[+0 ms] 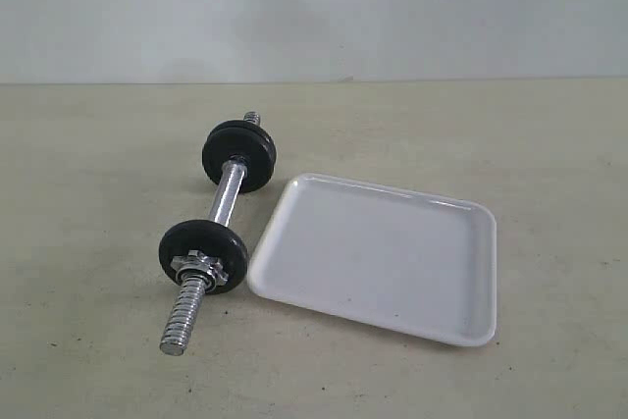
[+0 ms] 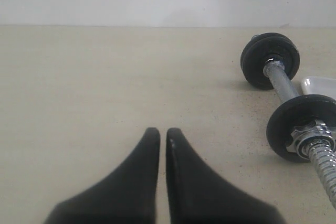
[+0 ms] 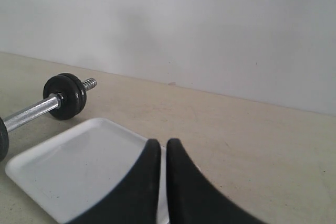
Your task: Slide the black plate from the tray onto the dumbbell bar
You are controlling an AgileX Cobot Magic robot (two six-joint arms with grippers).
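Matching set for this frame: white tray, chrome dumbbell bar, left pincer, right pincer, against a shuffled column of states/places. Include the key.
Column 1
1. shallow white rectangular tray
2. short chrome steel dumbbell bar
3. left pincer
4. right pincer

Column 2
A. shut, facing the tray
B. shut, facing bare tabletop, bar off to one side
C. carries black discs near both ends
D. lies flat beside the bar

Pairs: 1-D, 2-C, 3-B, 4-A
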